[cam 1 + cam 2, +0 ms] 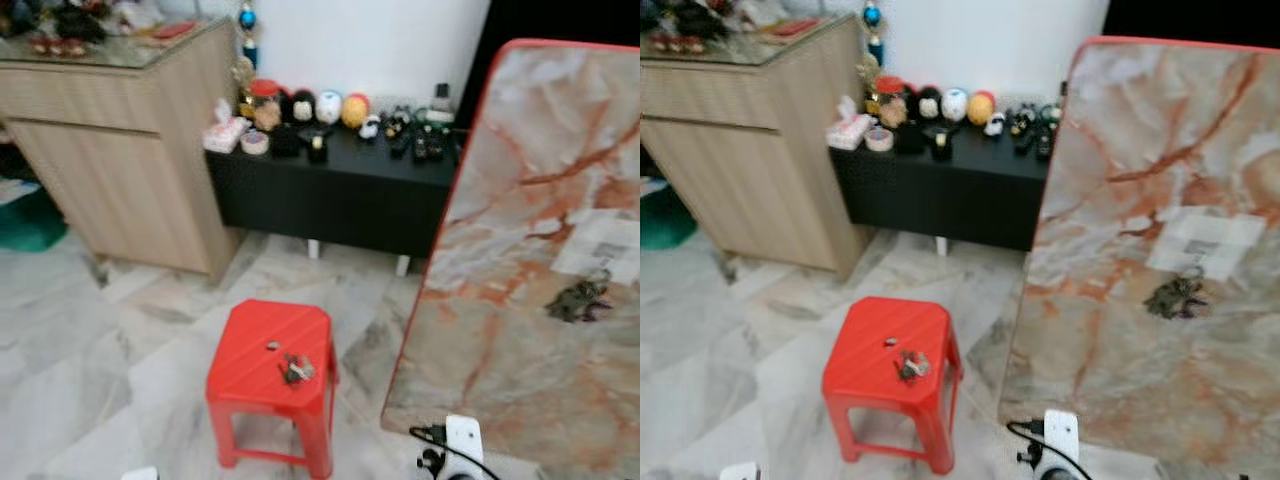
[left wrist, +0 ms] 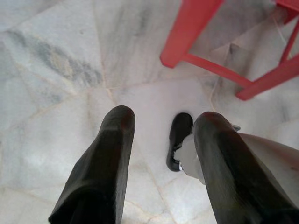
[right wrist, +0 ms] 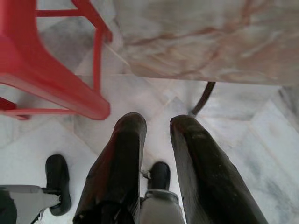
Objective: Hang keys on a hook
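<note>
Keys on the stool, both hands idle.
Small metal key bunch [image 1: 296,369] lies on the red plastic stool [image 1: 262,345]; left hand [image 2: 163,140] and right hand [image 3: 156,140] hang spread above the floor.

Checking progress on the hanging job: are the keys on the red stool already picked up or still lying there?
Still lying there. The small bunch of metal keys rests on the red plastic stool's seat, apart from both claws.

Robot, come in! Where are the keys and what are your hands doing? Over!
Both hands low, open, empty: left hand, right hand. Keys on red stool. Another bunch hangs on marble board.
</note>
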{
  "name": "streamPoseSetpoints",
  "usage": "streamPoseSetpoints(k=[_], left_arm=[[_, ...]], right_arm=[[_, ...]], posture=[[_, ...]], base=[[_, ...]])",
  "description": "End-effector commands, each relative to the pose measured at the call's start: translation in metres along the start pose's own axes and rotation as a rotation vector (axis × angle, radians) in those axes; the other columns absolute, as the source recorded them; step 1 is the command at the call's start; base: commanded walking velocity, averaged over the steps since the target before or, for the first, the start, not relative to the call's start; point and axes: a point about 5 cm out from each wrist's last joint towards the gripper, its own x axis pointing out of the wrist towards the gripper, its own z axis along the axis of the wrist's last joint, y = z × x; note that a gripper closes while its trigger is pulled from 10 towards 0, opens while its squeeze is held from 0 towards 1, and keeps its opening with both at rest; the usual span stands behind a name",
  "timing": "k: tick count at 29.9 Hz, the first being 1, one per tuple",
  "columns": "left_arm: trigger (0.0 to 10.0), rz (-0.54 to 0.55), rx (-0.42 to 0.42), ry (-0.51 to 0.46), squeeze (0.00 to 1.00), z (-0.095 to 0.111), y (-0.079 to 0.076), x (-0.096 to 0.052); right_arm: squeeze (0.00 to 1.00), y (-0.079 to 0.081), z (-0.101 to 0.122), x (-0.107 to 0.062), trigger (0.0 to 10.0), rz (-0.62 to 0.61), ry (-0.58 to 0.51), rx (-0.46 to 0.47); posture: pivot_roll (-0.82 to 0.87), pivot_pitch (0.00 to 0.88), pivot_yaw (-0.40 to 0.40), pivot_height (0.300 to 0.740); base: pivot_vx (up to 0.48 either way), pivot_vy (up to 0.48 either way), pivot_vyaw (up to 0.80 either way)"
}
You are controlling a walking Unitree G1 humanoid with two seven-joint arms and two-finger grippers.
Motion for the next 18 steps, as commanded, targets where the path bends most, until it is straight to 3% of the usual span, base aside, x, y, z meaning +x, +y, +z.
streamPoseSetpoints(k=[1,18], left_arm=[[10.0,0.003,-0.018,0.011,0.0,-0.0005,0.0003,0.0003],[10.0,0.0,-0.02,0.006,0.0,0.001,-0.0003,0.0008]], right_arm=[[0.0,0.0003,0.0004,0.0001,10.0,0.001,-0.002,0.011],[0.0,-0.0003,-0.0053,-0.0005,10.0,-0.013,0.031,0.019]], posture=[[0.04,0.0,-0.024,0.74],[0.04,0.0,-0.025,0.74]], base=[[0.0,0.274,0.0],[0.0,0.286,0.0]])
